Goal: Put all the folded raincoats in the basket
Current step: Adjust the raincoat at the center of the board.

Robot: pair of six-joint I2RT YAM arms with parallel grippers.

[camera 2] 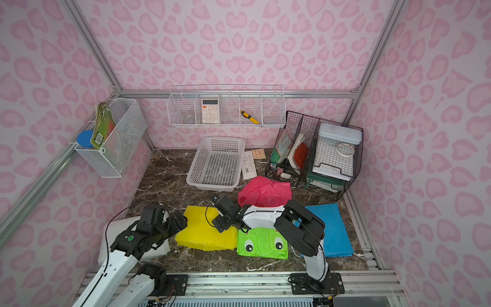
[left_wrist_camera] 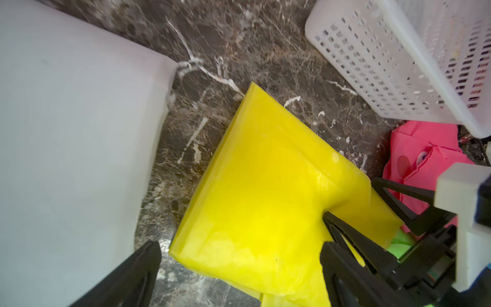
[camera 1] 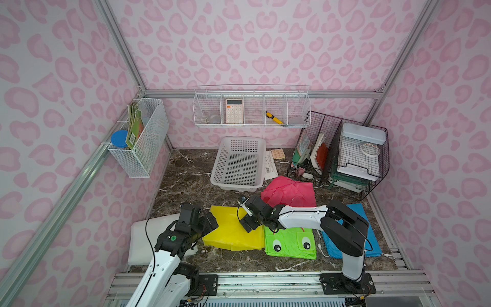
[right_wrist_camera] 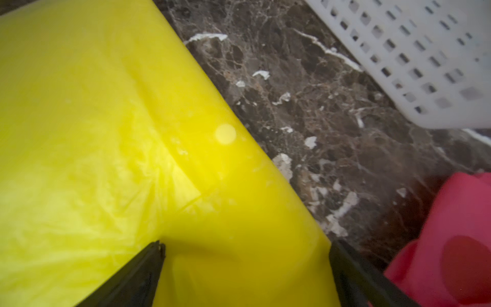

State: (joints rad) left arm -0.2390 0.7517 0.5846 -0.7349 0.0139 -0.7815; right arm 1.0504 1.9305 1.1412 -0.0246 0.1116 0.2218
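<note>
"While both arms hang over it, where does the folded yellow plastic raincoat (camera 1: 233, 235) lie?"

"Flat on the dark marble tabletop (camera 1: 186, 172), apart from the white perforated plastic basket (camera 1: 240, 138) behind it."

"And the jaws?"

"The left gripper (camera 1: 210, 222) and the right gripper (camera 1: 243, 216) both stand spread wide, one at each side of the raincoat, holding nothing."

bright even light, dark vignetted corners, blurry wrist views

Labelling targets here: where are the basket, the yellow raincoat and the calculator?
basket (camera 1: 220, 164): in a top view, left wall
yellow raincoat (camera 1: 233, 236): in a top view, middle of fold
calculator (camera 1: 234, 115): in a top view, keypad
</note>
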